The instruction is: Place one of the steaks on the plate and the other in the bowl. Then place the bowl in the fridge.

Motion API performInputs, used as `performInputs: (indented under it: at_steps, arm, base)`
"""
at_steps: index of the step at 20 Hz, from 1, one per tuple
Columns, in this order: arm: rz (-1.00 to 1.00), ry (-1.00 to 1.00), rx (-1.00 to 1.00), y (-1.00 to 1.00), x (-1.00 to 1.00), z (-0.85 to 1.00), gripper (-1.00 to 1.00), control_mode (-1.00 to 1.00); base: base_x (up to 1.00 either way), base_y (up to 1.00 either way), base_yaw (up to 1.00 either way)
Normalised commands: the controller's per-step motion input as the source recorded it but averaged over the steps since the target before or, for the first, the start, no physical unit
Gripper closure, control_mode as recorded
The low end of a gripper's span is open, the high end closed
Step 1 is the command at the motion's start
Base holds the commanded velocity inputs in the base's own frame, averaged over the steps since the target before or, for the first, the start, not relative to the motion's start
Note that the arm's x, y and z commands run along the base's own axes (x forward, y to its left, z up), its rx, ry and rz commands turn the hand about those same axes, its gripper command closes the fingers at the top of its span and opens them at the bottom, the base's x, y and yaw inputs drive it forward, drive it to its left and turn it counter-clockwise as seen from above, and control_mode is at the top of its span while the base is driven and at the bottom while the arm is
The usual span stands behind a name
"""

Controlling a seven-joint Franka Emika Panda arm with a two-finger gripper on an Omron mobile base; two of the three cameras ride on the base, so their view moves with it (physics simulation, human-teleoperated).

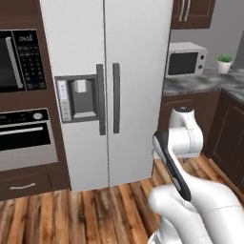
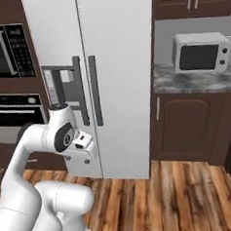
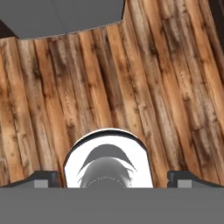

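The tall light-grey fridge stands straight ahead with both doors shut, its dispenser panel in the left door. My arm is folded in front of it, the hand hanging low near the fridge's left door. In the hand view my gripper faces the wooden floor; its fingertips stand wide apart, open, with nothing between them. The fridge's grey base shows at the top of that view. The steaks, the plate and the bowl are out of view.
A black built-in microwave and oven fill the wall left of the fridge. To the right, a white microwave and a potted plant sit on a grey counter above dark cabinets.
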Motion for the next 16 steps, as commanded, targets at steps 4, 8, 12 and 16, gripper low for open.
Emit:
performInputs:
  at_steps: [4,8,12,16]
  arm:
    - [0.0,0.0,0.0,0.0,0.0,0.0,-1.0,1.0]
    - [0.0,0.0,0.0,0.0,0.0,0.0,-1.0,1.0]
    - [0.0,0.0,0.0,0.0,0.0,0.0,-1.0,1.0]
    - [0.0,0.0,0.0,0.0,0.0,0.0,-1.0,1.0]
  base:
    - [0.05,-0.06,0.04]
    - [0.57,0.56,-0.05]
    - [0.56,0.6,-0.06]
    - [0.34,0.0,-0.02]
